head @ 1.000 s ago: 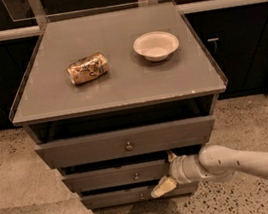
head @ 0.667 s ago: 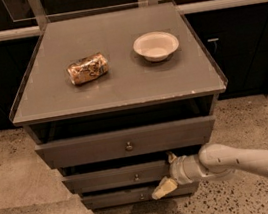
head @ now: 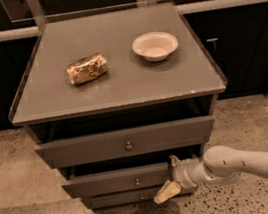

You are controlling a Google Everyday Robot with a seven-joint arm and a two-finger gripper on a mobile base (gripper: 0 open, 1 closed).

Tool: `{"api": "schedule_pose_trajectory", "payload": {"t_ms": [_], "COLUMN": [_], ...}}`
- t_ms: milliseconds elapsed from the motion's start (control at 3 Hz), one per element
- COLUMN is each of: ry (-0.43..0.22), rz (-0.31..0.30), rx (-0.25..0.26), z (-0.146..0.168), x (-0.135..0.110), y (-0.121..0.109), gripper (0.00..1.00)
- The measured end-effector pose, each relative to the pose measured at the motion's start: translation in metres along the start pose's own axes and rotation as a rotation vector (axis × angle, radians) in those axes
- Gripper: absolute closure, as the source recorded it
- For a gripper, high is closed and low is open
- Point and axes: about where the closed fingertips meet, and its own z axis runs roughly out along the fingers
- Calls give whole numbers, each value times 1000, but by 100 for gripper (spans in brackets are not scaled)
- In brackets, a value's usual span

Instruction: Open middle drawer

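white arm (head: 254,163) reaches in from the right — tool (head: 171,176) low at centre, fingers (head: 166,191) spread.

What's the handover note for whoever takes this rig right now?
Gripper: open, at the right end of the middle drawer. One finger is at the front's top edge and the other is below its bottom edge. It is right of the knob, not on it.
Middle drawer: front sits a little ahead of the bottom drawer, with a dark gap above it, so at most partly out.
Top drawer: front stands out from the cabinet.
Done: gripper placed at the drawer front.
Left: keep the open gripper hooked behind the front and pull it out fully.
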Motion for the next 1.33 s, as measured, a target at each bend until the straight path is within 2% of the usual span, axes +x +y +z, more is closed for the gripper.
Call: {"api": "schedule_pose_trajectory", "payload": {"t_ms": [333,667,1000,1333], "ry": [0,6,33,33], "rz": [0,44,179,179], "rx": [0,-3,-46,-46], "z": [-3,-17,-58,-59], "x": [-3,3,28,27], "y": [1,5,36,36], "gripper": [0,0,0,0]}}
